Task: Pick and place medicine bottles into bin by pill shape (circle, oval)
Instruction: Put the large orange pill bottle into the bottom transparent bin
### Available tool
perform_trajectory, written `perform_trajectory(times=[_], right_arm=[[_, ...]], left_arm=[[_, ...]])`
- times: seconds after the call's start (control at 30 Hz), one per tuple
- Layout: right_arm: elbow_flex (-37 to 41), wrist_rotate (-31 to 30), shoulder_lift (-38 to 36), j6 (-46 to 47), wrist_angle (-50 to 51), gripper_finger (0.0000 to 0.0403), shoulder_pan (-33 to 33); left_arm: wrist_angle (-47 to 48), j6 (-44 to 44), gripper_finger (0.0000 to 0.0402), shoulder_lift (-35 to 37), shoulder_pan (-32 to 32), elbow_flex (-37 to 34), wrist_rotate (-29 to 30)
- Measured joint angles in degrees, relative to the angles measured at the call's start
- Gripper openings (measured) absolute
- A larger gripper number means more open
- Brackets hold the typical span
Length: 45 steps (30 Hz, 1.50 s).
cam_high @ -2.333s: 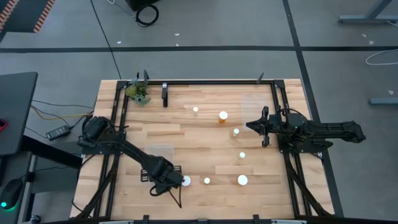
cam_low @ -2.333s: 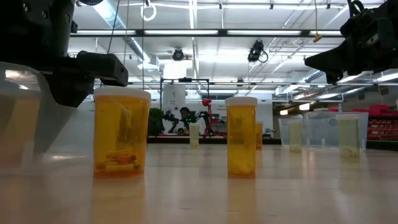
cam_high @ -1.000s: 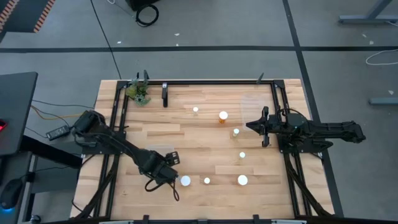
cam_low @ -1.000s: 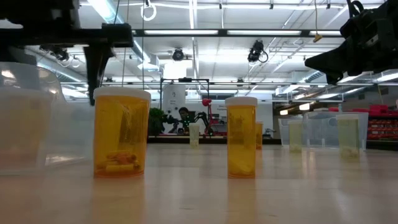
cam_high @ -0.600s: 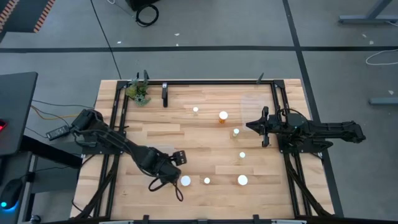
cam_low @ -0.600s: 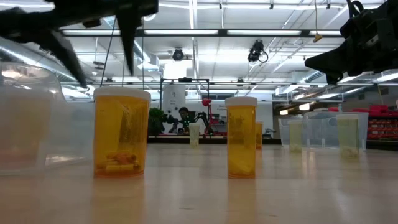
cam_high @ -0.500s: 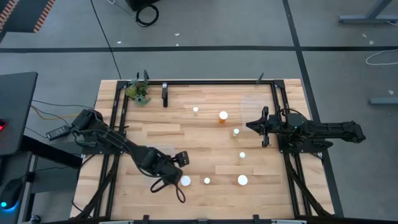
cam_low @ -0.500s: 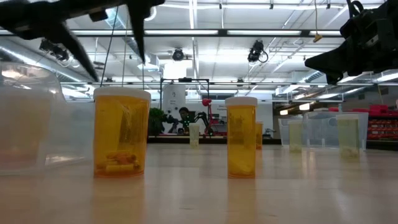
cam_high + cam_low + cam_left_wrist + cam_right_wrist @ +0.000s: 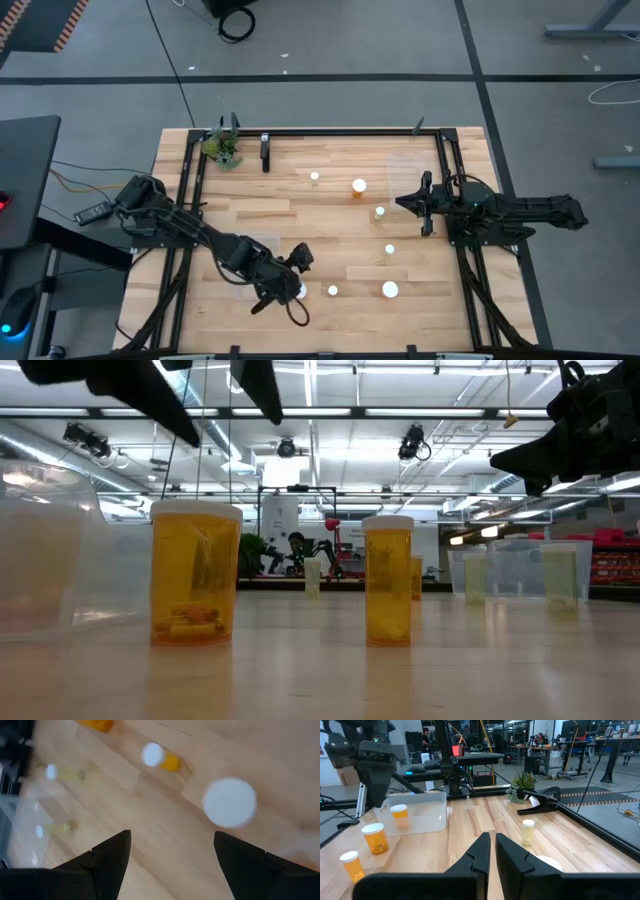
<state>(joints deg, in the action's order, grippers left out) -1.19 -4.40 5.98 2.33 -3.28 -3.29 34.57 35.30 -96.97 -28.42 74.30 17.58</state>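
Several amber medicine bottles with white caps stand upright on the wooden table. In the high view a wide-capped bottle (image 9: 299,291) stands near the near edge, with others to its right (image 9: 333,291) (image 9: 390,290) and farther off (image 9: 359,186). My left gripper (image 9: 296,270) is open and empty above the table just beside the wide-capped bottle. Its wrist view shows that cap (image 9: 230,802) beyond the spread fingers (image 9: 172,850). In the low view its fingers (image 9: 215,390) hang above the bottle (image 9: 195,575). My right gripper (image 9: 425,203) is shut and empty at the right, above the table.
A clear bin (image 9: 255,248) sits under my left arm; the right wrist view shows a bottle standing inside it (image 9: 399,815). A second clear bin (image 9: 410,165) is at the far right. A small green plant (image 9: 224,150) stands at the far left corner. Black rails frame the table.
My left gripper has gone toward the table's right edge, from over the clear bin to beside the wide-capped bottle, turning as it went. In the low view its fingers have risen toward the picture's top. It has stayed open. The bottles have not moved.
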Motion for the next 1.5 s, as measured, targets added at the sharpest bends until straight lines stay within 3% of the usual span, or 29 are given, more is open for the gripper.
perform_trajectory(times=[0.3, 0.5, 0.67, 0.93, 1.1, 1.33, 1.5], right_arm=[[0.0, 0.0, 0.0, 0.0, 0.0, 0.0037, 0.0], [0.0, 0.0, 0.0, 0.0, 0.0, 0.0037, 0.0], [0.0, 0.0, 0.0, 0.0, 0.0, 0.0037, 0.0], [0.0, 0.0, 0.0, 0.0, 0.0, 0.0037, 0.0], [0.0, 0.0, 0.3, 0.0, 0.3, 0.0037, 0.0], [0.0, 0.0, 0.5, 0.0, 0.7, 0.0037, 0.0], [0.0, 0.0, 0.5, 0.0, 0.7, 0.0037, 0.0]], left_arm=[[-4.5, -28.4, 0.0293, 0.0, 5.7, 0.0, -6.6], [-4.3, -48.0, 0.0293, 0.0, 9.5, 0.0, -18.2], [-4.3, -48.4, 0.0293, 0.0, 8.1, 0.0, -19.8], [-3.4, -51.4, 0.0293, -2.0, 6.3, 1.5, -17.8], [4.4, -50.3, 0.0293, -8.0, 5.2, 10.9, -17.0], [22.7, -49.7, 0.0293, -17.6, 5.3, 24.6, -16.7], [27.2, -49.2, 0.0293, -21.3, 4.7, 28.9, -16.8]])
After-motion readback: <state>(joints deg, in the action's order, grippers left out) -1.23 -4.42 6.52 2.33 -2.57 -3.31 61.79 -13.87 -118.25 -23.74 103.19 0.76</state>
